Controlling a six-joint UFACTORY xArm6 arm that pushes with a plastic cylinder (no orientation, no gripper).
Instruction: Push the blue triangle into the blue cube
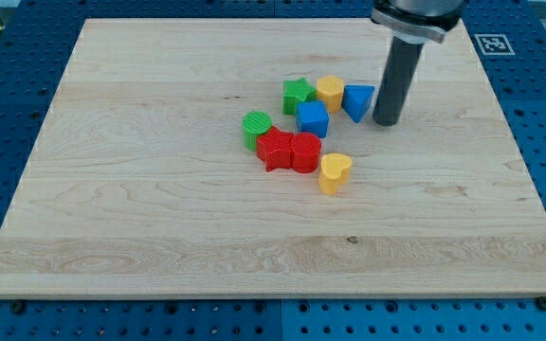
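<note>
The blue triangle (357, 100) lies on the wooden board right of centre, near the view's top. The blue cube (313, 118) sits just to its lower left, a small gap between them. My tip (386, 122) rests on the board immediately to the right of the blue triangle, touching or nearly touching its right edge. The dark rod rises from the tip toward the view's top.
A yellow hexagon block (330, 91) and a green star block (298, 95) sit above the blue cube. A green cylinder (256, 127), a red star block (274, 149) and a red block (305, 152) cluster below left. A yellow heart block (334, 173) lies lower.
</note>
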